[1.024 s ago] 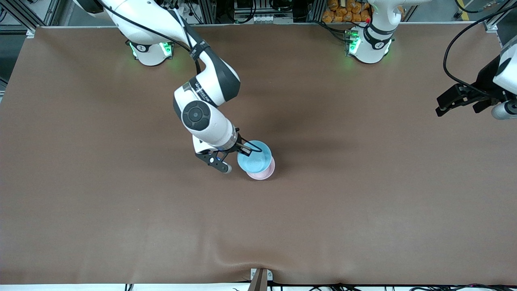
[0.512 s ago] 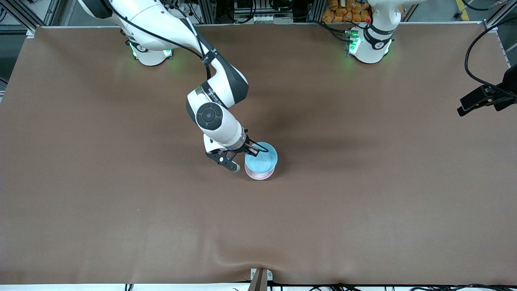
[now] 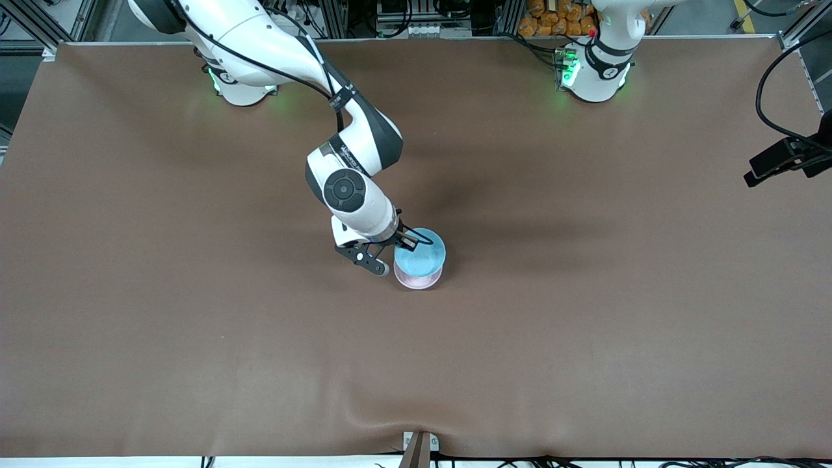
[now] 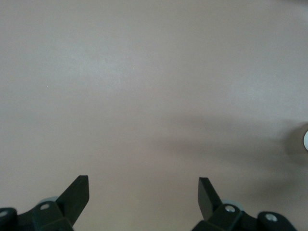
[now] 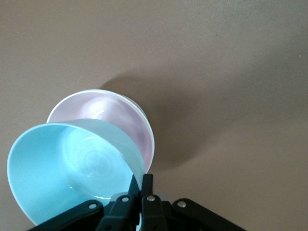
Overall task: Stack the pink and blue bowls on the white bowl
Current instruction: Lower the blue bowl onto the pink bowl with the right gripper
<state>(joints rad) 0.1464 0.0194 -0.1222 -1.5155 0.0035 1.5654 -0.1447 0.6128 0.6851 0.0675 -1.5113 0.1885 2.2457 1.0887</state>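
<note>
Right tool (image 3: 408,242) pinches the blue bowl (image 3: 420,258) rim over the pink bowl (image 3: 418,280); center it, lower gently; left tool (image 4: 143,192) waits open.

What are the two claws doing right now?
Left claw: open, holding nothing, over bare table.
Right claw: shut on the blue bowl's rim, over the pink bowl.

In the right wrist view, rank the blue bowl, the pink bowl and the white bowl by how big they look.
1. blue bowl, held up nearer the camera, so its lead is unsure.
2. pink bowl, partly covered.
3. white bowl, only a rim sliver under the pink one.
</note>
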